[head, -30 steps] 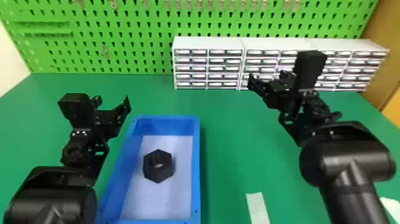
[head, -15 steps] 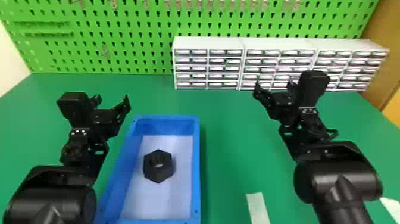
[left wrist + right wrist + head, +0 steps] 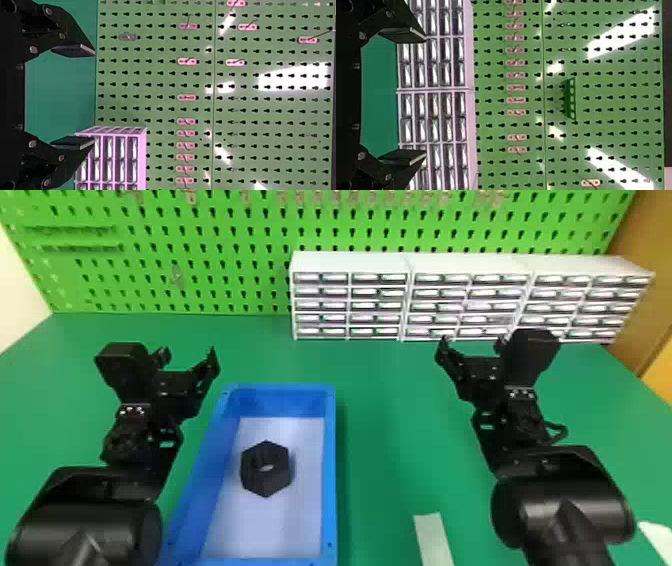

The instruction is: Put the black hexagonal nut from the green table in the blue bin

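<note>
The black hexagonal nut (image 3: 266,469) lies flat on the pale floor of the blue bin (image 3: 330,470), in its middle part. My left gripper (image 3: 189,356) is parked over the green table (image 3: 385,405), left of the bin's far end, and my right gripper (image 3: 472,342) hangs over the table well to the bin's right. In the left wrist view the left gripper (image 3: 73,96) has its fingers wide apart with nothing between them. The right wrist view likewise has the right gripper (image 3: 402,96) open and holding nothing.
White drawer cabinets (image 3: 350,297) line the table's back right, in front of the green pegboard (image 3: 200,265). A pale strip (image 3: 434,540) lies on the table near the front, right of the bin. Another pale piece (image 3: 659,540) is at the right edge.
My right arm has drawn back and lower in the head view, its gripper now a little nearer. The left arm, the nut and the bin have stayed in place.
</note>
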